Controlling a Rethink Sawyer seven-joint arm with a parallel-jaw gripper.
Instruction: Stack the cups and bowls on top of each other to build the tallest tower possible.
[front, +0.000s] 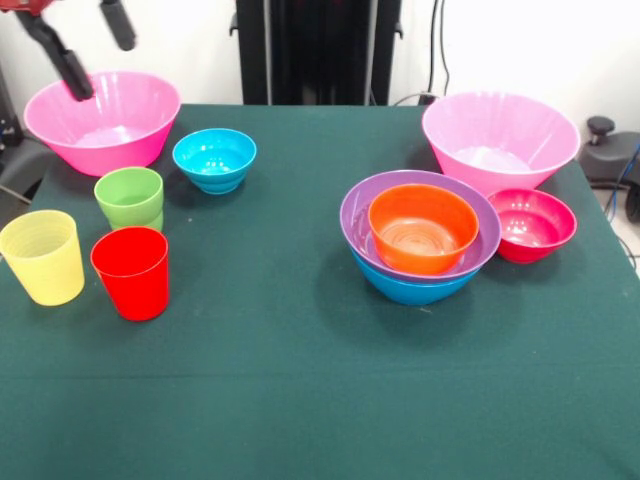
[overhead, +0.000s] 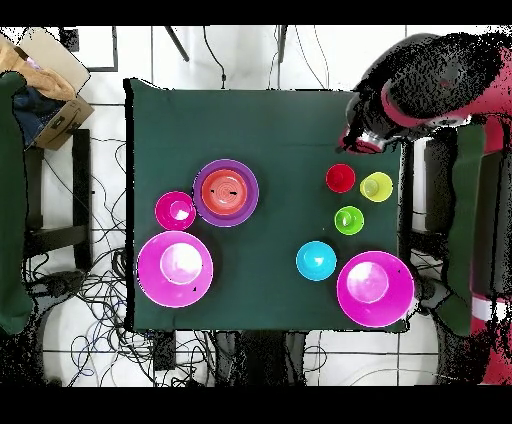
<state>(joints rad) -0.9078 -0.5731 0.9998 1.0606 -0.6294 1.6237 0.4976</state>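
The tower is a nested pile: the orange bowl (front: 423, 227) sits in the purple bowl (front: 358, 212), which sits in the blue bowl (front: 410, 290). No pink bowl is on it. One pink bowl (front: 500, 140) and the crimson bowl (front: 530, 224) stand beside the pile. The other pink bowl (front: 102, 120), the cyan bowl (front: 214, 158), and the green cup (front: 129, 197), yellow cup (front: 42, 256) and red cup (front: 131, 272) stand upright at the left. My gripper (front: 95, 42) is open and empty, high above the left edge. In the overhead view my arm (overhead: 400, 95) hangs beyond the red cup (overhead: 340, 178).
The dark green table (front: 300, 380) has open cloth between the two groups and along the front. A black pedestal (front: 315, 50) stands at the far side. Chairs and a box (overhead: 50, 90) stand around the table.
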